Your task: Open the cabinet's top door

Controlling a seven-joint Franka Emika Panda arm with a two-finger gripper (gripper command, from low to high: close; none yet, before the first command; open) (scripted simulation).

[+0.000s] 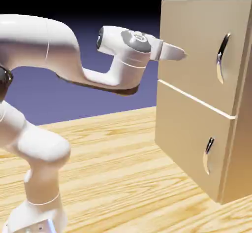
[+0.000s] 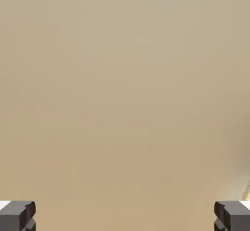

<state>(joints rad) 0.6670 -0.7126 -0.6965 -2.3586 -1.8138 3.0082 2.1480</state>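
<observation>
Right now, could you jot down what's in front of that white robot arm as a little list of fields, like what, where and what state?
cabinet: tall light-tan wooden cabinet, standing on the wooden table
top door: larger flat tan upper panel, shut
top handle: curved vertical silver handle, untouched
lower panel: shorter tan panel, shut, with its own silver handle
gripper: two-finger gripper, open, empty, level, pointing at the top door
hand view: filled by tan wood

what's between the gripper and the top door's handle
Nothing but bare door panel. In the exterior view the open gripper points at the top door, left of its handle; the hand view shows only plain tan wood.
</observation>
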